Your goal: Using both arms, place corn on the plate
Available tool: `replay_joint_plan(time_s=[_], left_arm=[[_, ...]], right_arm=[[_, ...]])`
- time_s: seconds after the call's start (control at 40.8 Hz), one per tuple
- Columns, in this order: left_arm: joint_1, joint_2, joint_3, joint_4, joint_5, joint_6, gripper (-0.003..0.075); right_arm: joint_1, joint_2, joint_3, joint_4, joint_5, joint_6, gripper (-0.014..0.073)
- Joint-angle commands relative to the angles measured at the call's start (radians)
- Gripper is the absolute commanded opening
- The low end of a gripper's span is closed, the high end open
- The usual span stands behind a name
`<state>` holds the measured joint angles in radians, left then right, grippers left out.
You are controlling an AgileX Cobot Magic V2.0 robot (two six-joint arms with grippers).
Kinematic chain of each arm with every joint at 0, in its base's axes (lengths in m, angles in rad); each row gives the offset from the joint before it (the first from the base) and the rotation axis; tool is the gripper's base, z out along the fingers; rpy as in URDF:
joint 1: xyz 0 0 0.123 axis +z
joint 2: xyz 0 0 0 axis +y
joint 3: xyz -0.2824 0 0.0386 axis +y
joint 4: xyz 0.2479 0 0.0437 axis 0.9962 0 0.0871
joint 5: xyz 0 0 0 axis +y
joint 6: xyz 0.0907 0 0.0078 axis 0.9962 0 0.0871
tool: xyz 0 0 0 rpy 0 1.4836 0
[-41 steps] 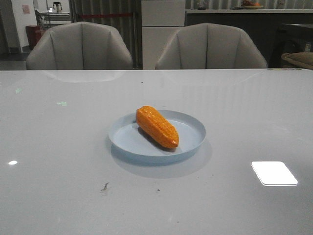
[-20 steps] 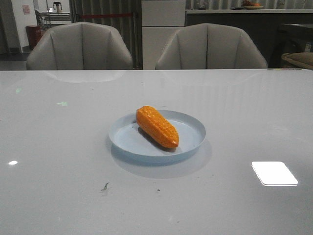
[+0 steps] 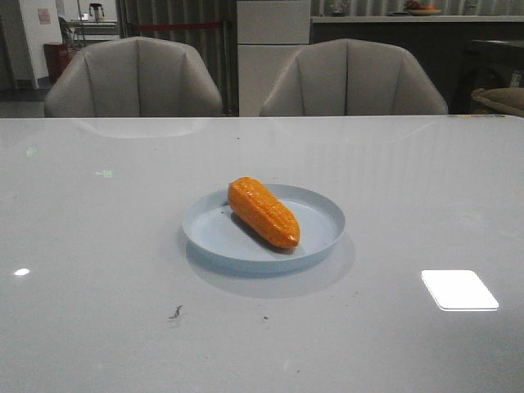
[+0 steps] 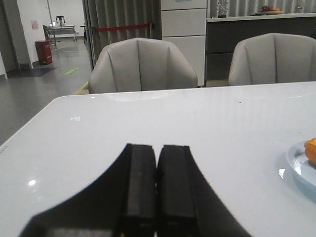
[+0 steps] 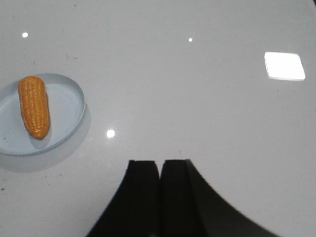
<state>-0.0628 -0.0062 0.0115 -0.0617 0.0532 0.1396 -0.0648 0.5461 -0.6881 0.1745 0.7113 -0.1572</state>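
Observation:
The orange corn lies inside the pale-blue plate at the middle of the table, its thick end toward the far left. In the right wrist view the corn rests on the plate well away from my right gripper, which is shut with nothing in it. My left gripper is also shut and empty; only the plate's edge and a sliver of corn show in its view. Neither gripper appears in the front view.
Two grey chairs stand behind the glossy white table's far edge. A bright ceiling-light reflection lies on the table at the near right. Small dark specks mark the surface in front of the plate.

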Motion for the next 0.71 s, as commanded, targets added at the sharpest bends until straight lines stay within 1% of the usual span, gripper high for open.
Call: replay_joint_plan(time_s=[0.0,0.098,0.221,0.417,0.491,0.687], left_arm=[[-0.006,-0.007,0.036,-0.004,-0.081,-0.003,0.0094],[-0.006,-0.007,0.036,-0.004,-0.081,-0.003,0.0094],[-0.006,-0.007,0.036,-0.004,-0.081,-0.003,0.0094],[-0.006,-0.007,0.036,-0.004,-0.081,-0.003,0.0094],[-0.006,-0.007,0.036,-0.004,-0.081,-0.003,0.0094],[-0.006,-0.007,0.036,-0.004,-0.081,-0.003,0.0094]], right_arm=[[0.006,-0.101,0.064,0.015,-0.169,-0.010,0.0056],[0.030,-0.215,0.155,0.012,-0.272,-0.010,0.0056],[0.072,-0.391,0.286,-0.024,-0.400,-0.010,0.0056],[0.080,-0.583,0.421,-0.031,-0.461,-0.010,0.0056],[0.080,-0.576,0.453,-0.031,-0.488,-0.010,0.0056],[0.081,-0.580,0.534,-0.030,-0.504,-0.010,0.0056]])
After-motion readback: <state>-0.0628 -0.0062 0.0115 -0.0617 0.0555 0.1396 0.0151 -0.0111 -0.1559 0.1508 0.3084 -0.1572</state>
